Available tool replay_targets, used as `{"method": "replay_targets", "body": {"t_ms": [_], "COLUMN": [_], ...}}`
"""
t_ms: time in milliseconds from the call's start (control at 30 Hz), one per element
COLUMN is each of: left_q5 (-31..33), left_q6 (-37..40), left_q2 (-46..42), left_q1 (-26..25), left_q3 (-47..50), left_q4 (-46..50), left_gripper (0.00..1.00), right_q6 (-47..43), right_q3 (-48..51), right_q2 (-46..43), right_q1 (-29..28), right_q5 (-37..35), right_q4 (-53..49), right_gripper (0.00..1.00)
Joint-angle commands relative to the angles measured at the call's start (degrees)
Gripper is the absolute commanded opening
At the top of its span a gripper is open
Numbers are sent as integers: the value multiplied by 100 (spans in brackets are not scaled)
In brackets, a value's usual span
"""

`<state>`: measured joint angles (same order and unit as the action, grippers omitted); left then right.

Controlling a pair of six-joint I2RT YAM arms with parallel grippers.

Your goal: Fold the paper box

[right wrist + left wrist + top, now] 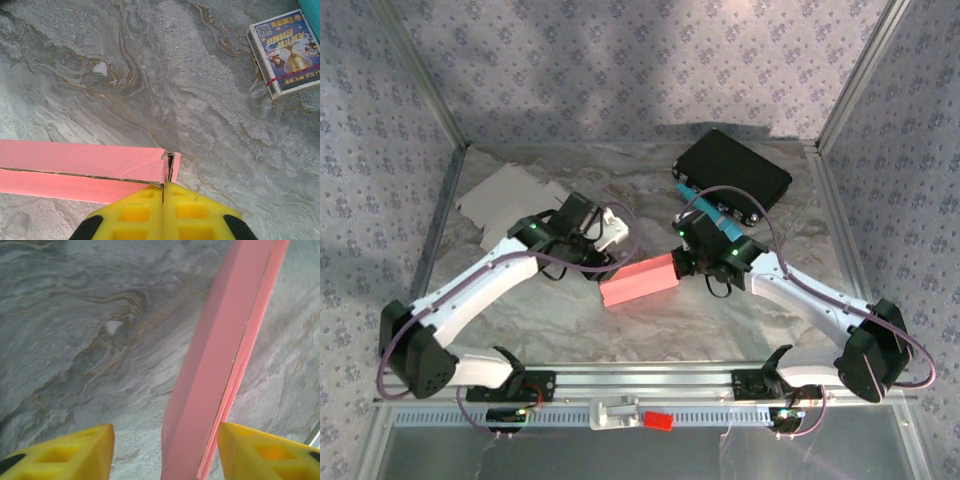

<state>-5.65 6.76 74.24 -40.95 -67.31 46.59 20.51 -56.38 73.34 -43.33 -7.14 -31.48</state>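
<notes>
Item: pink paper box (638,281), held up above the centre of the marbled table (650,190).

Left gripper (165,440): yellow fingers (65,450) apart, straddling the box's near end. One finger is just beside its seamed edge; the other stands clear.

Right gripper (163,200): fingers pressed together at the box's end flap, lower centre of the frame. Whether the flap is pinched cannot be told.
</notes>
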Motion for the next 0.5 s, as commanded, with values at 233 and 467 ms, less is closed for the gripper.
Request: {"method": "replay_targets", "body": {"t_ms": [233, 467], "left_q5": [380, 336], "left_q6": [-1503, -1210], "left_q2": [-699, -530], "left_q1": [-27, -27], "left_q3": [59, 89], "left_q4": [1649, 1468], "left_gripper": [42, 42], "right_q6": [147, 154], "right_q3": [-47, -79], "right_q2": [51, 100], "right_q1": [-62, -53], "right_q5": [-107, -80], "right_q4": [-185, -234], "right_gripper": [0, 0]}}
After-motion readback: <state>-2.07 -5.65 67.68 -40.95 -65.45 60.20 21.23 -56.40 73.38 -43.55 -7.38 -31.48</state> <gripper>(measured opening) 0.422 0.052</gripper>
